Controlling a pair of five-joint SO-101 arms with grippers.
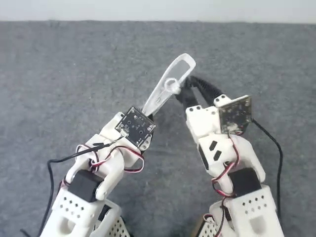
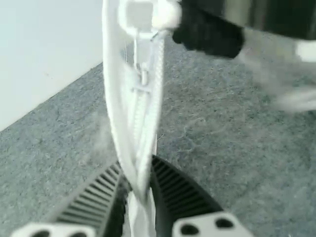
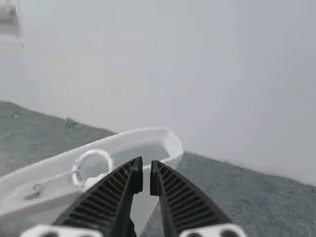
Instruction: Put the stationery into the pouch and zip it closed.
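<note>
two arms met near the middle of the high view, and the pouch (image 1: 168, 86) was held up between them, off the grey mat (image 1: 74, 64). it ran as a thin pale strip from the centre up toward the upper middle of the frame, edge-on to the camera.

left gripper (image 2: 139, 190) was clamped on one end of the pouch: in its wrist view the ribbed jaws were closed against the pale fabric from both sides, and the zip (image 2: 148, 108) ran away from them along the pouch's edge. in the high view this gripper (image 1: 148, 113) sat at the strip's lower end, mostly under its camera board.

right gripper (image 3: 146, 173) had its jaws pressed almost together, with a thin slit between them. its tips were at the pouch's zip edge, just beside the ring (image 3: 91, 165) of the zip pull. whether the tips pinched any part of the pull could not be told. in the high view it (image 1: 183, 91) touched the strip just right of the ring (image 1: 170, 84), near the far end. in the left wrist view its black tip (image 2: 207, 34) was by the ring end of the pull.

a pale wall (image 3: 197, 74) stood behind the mat.
</note>
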